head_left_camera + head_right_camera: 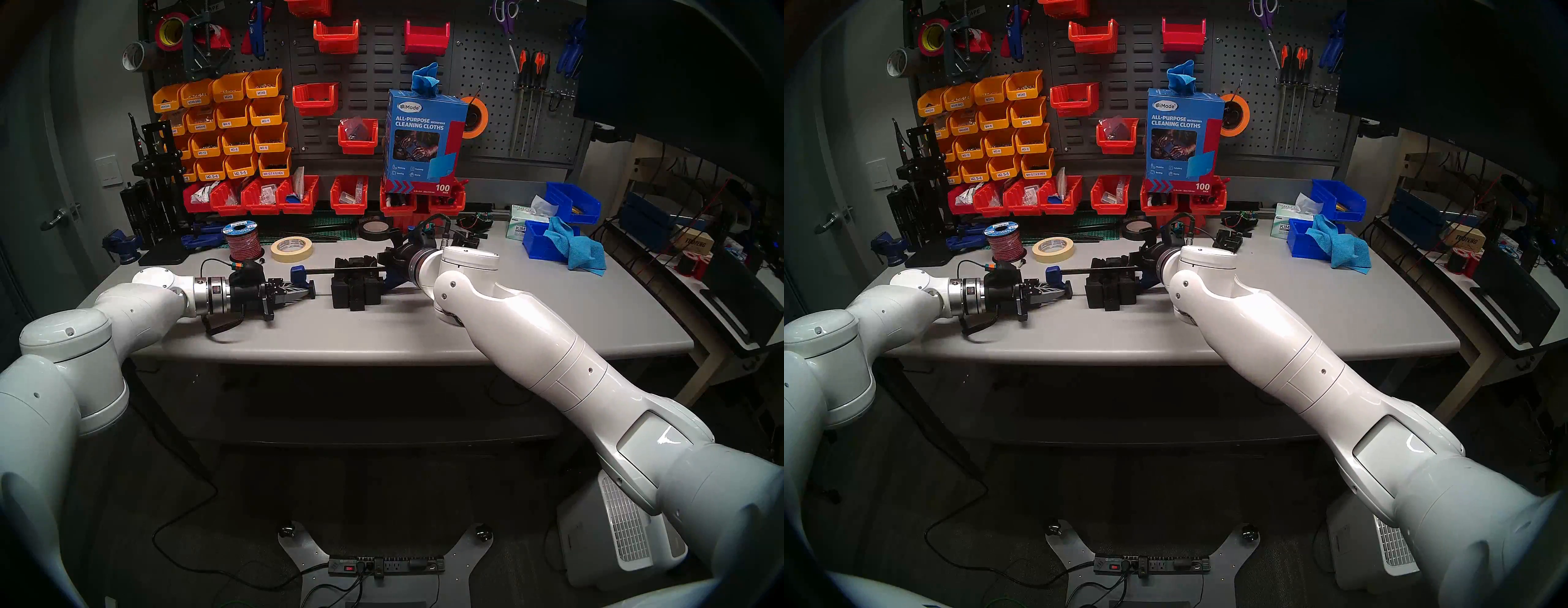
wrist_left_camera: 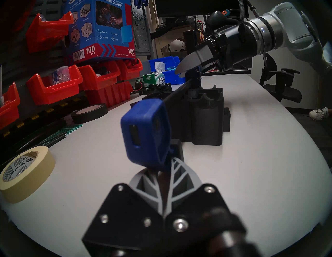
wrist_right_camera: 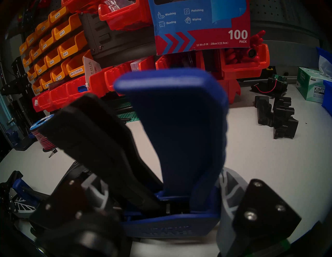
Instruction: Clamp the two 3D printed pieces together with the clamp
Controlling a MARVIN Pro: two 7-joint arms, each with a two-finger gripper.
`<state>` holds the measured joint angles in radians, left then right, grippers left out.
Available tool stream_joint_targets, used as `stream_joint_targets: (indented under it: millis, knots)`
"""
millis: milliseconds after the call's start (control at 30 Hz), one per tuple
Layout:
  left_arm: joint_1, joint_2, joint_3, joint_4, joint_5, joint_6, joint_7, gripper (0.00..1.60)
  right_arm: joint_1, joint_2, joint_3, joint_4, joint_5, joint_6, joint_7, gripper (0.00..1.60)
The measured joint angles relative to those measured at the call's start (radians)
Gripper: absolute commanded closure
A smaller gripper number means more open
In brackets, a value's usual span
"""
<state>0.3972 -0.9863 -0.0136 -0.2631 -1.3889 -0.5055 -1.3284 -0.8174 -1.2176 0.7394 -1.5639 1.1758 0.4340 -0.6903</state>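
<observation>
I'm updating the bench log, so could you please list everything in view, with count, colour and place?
clamp: one, blue with black bar, held over the pieces
3D printed pieces: two, black, table centre
masking tape: one roll, cream, behind the left hand
black tape: one roll, table rear
wire spool: one, red with blue cap, left of the masking tape
cleaning-cloth box: one, blue and red, on red bins
cloth: one, blue, draped on a blue bin at right
tissue box: one, green and white, right rear
left hand: shut on the clamp's end
right hand: closed on the clamp's handle
</observation>
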Motion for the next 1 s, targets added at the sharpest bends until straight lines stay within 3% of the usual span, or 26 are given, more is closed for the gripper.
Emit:
stream_joint_targets:
  millis: [1000]
  knots:
    - [0.000,0.008,-0.001,0.018,0.000,0.002,0.000,1.60,0.026,-0.072,-0.038,0.049,-0.001,-0.045,-0.044,1.60]
